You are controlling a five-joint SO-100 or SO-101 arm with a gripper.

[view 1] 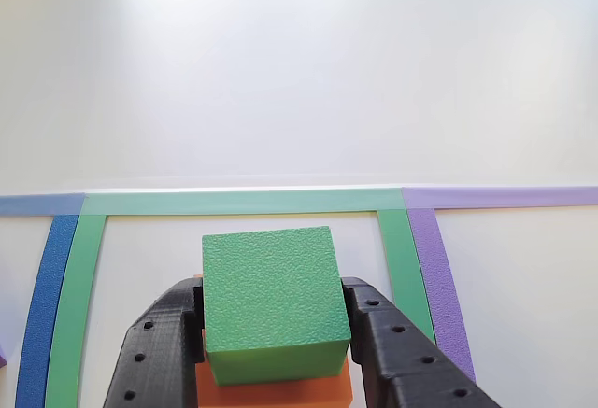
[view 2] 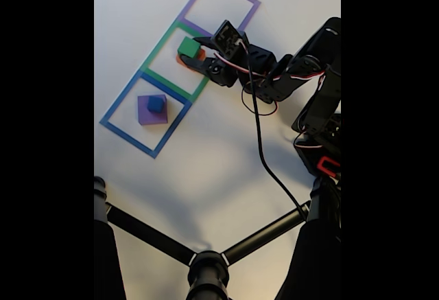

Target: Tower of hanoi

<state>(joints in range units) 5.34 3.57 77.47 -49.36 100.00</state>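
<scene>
Green cube (view 1: 271,301) is gripped on both sides by the black gripper (view 1: 273,333), resting atop the orange block (view 1: 276,393) inside the green tape square (view 2: 175,60). In the fixed view, the blue cube (view 2: 156,104) is seen stacked on the purple slab (view 2: 147,113) within the blue tape square (view 2: 116,108) on the white worktop (view 2: 206,169).

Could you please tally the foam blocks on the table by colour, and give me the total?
Green foam cube, on the orange block, between the jaws: 1
Orange foam block: 1
Purple square foam slab: 1
Small blue foam cube, on the purple slab: 1
Total: 4
</scene>
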